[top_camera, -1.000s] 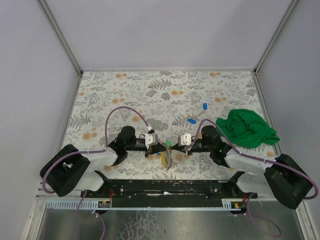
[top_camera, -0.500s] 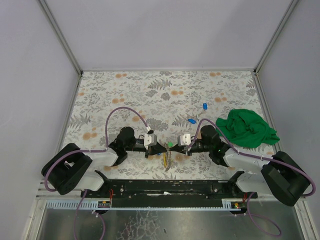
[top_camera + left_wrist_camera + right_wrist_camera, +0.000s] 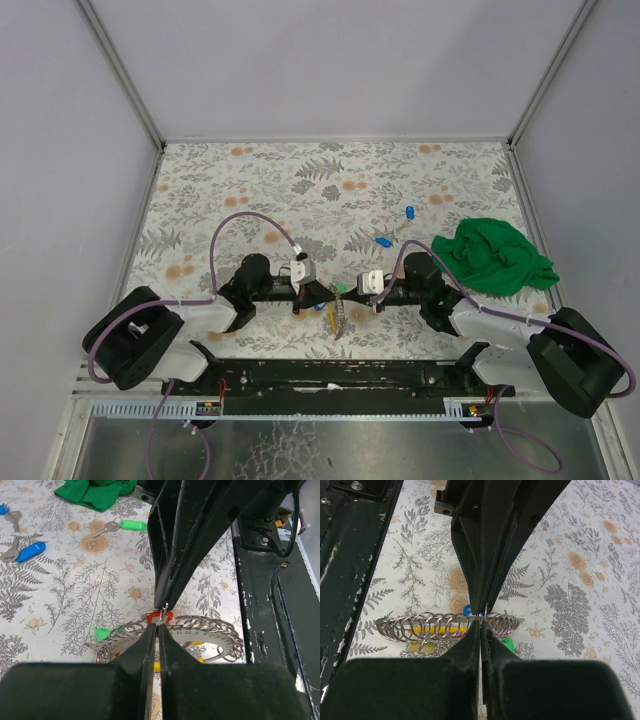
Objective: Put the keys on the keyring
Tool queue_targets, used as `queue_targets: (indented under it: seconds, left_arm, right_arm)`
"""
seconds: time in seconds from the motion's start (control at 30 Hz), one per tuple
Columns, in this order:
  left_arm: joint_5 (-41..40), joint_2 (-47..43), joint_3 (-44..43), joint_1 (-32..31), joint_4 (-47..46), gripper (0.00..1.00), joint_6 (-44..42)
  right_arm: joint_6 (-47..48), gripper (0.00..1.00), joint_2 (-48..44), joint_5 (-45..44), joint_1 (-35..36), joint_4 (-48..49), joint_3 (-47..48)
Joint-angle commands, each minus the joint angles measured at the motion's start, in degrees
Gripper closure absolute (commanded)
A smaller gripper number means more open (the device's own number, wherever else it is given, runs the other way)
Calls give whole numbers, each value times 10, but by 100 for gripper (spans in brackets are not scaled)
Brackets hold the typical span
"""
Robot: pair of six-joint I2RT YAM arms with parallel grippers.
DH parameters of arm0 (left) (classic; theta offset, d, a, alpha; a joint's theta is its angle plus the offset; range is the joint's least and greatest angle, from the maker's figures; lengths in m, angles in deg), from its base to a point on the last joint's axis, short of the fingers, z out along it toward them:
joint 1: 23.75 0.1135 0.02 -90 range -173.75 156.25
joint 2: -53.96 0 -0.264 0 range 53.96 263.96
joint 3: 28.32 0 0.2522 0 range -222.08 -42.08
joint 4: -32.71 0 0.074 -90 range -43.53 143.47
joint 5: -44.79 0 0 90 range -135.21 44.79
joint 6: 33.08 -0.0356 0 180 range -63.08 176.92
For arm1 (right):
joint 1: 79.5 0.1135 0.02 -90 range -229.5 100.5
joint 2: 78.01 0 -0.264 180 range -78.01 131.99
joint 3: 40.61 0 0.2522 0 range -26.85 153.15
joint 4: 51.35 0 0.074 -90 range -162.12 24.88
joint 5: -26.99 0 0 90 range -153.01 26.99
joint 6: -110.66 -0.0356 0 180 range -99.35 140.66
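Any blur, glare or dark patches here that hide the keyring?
Top external: even light, sharp, but the keyring is tiny in frame. Left wrist: the left pincer is a dark mass along the bottom; coils sharp. Right wrist: right pincer equally dark, keyring crisp, no glare.

Left gripper (image 3: 156,626) and right gripper (image 3: 481,622) both clamped tight, held low and level, tips facing, nearly touching.

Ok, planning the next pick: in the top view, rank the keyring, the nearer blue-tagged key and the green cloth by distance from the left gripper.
1. The keyring, at the left gripper, centre.
2. The nearer blue-tagged key, behind and to the right.
3. The green cloth, far right.
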Motion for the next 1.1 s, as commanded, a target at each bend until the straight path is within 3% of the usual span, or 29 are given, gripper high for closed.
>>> queue_targets:
  seconds: [0.0, 0.63, 0.9, 1.07]
  left_arm:
    - [-53, -10, -21, -2, -13, 100, 33]
    - [-92, -38, -27, 0, 3, 100, 83]
    - [-103, -29, 8, -1, -118, 100, 151]
    - [-161, -23, 35, -2, -197, 100, 198]
  right_arm:
    - [23, 100, -16, 3, 7, 25, 2]
    - [55, 100, -26, -41, 16, -2, 0]
    - [59, 100, -9, -38, 24, -9, 9]
    - [58, 100, -3, -39, 31, -7, 12]
